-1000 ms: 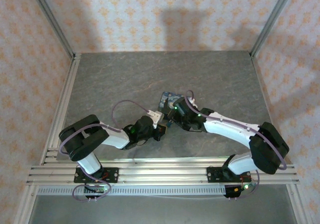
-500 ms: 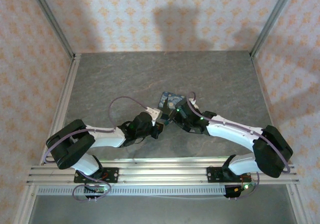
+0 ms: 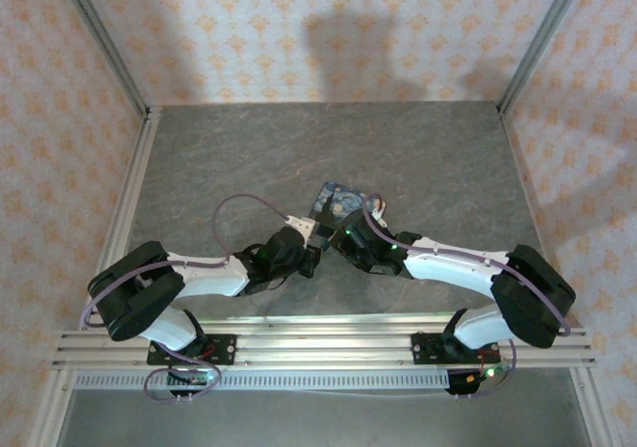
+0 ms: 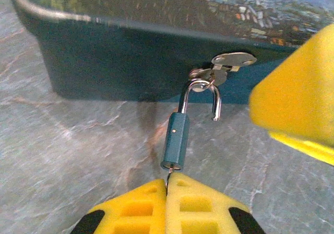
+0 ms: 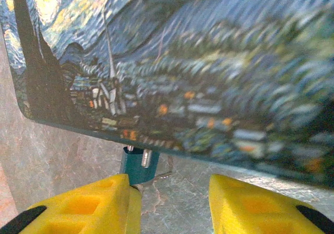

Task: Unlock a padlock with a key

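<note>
In the left wrist view, the small blue padlock (image 4: 175, 139) hangs by its silvery shackle (image 4: 201, 96) from the hasp (image 4: 232, 60) on the front of the painted box (image 4: 120, 51). One shackle leg stands free of the body. My left gripper (image 4: 168, 181) is shut on the key (image 4: 168, 172), whose blade sits in the bottom of the padlock. My right gripper (image 5: 169, 195) reaches in by the front edge of the box with its jaws apart. The padlock (image 5: 136, 163) sits against its left finger (image 5: 83, 205). One of its fingers (image 4: 295, 101) is just right of the shackle.
The dark blue, yellow-swirled box (image 3: 338, 200) lies mid-table on the grey stone-patterned top (image 3: 249, 158). Both wrists meet just in front of it, the left gripper (image 3: 311, 256) and the right gripper (image 3: 336, 236) almost touching. Aluminium rails (image 3: 328, 345) run along the near edge, and patterned walls close in the sides.
My right gripper has moved down and left towards the padlock, and its jaws have narrowed. The left arm's elbow has dropped outward; its gripper stays shut on the key.
</note>
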`<state>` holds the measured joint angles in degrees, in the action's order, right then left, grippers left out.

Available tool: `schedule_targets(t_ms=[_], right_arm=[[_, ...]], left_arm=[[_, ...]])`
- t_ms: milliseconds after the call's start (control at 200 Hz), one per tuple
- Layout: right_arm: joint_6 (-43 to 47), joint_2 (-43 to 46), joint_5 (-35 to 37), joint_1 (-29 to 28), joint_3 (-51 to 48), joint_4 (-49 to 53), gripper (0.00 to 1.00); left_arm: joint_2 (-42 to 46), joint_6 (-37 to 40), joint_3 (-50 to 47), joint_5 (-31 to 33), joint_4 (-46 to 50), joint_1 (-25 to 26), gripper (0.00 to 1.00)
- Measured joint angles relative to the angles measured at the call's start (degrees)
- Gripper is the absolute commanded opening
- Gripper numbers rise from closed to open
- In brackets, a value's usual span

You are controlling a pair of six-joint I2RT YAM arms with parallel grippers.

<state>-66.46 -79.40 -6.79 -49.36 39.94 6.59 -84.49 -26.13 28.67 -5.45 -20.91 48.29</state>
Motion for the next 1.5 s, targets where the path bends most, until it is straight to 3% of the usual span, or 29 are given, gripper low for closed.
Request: schedule_targets(t_ms=[385,1066,1351,1501], right_arm=[[0.46,0.46,-0.15,0.00,0.33,-0.26,0.46],[1.75,2.56,-0.72,0.00,0.17,-0.46,0.39],[0.22,3.02,-1.16,0.00,-3.78,-2.86,0.44],[-1.55,4.90,-1.09,0.00,-6.49,-3.93,0.45]], left_arm=[[4.04,-2.19,-0.13,5.64,8.63,-0.07,0.00],[4.17,-2.47,7.15,-6.99,19.15,-2.21,0.00],[1.27,-2.84,10.95,-16.83,20.24,-3.82,0.00],[-0.09,-4.52,10.99,-18.93,20.24,-4.70,0.00]])
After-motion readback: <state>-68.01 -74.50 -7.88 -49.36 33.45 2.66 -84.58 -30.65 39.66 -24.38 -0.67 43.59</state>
